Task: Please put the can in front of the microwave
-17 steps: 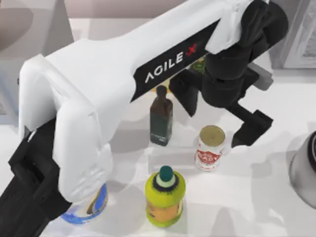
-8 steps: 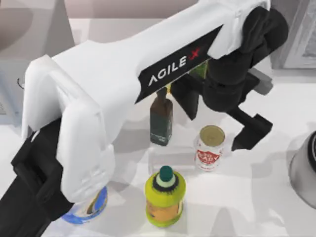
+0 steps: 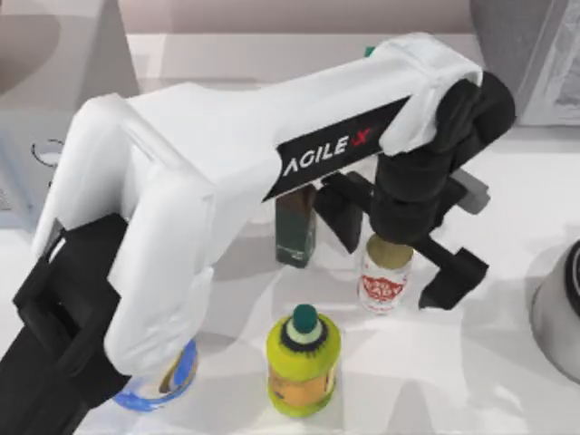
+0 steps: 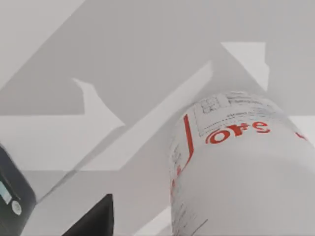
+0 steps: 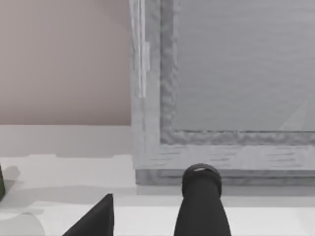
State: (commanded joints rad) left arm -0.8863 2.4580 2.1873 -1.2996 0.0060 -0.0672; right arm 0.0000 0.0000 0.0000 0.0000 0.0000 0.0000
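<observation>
The can point(image 3: 382, 285), white with red print, stands upright near the table's middle, its gold top partly covered by my left wrist. My left gripper point(image 3: 395, 249) hangs over it, open, with one black finger point(image 3: 340, 213) to the can's left and the other point(image 3: 450, 283) to its right, neither touching. The left wrist view has the can point(image 4: 236, 172) very close, beside one fingertip point(image 4: 96, 219). The microwave point(image 3: 36, 91) is the light grey box at the far left. My right gripper point(image 5: 147, 216) is parked, open, facing a grey appliance.
A dark green bottle point(image 3: 295, 231) stands just left of the can. A yellow-green bottle with a teal cap point(image 3: 304, 358) is in front of it, and a blue-wrapped roll point(image 3: 168, 385) lies front left. A grey panelled appliance point(image 3: 535, 54) is back right, and a grey round object point(image 3: 557, 313) is at the right edge.
My left gripper has come forward and down from behind the can, so its open fingers now straddle the can and the wrist partly covers the can's top. The can has not moved.
</observation>
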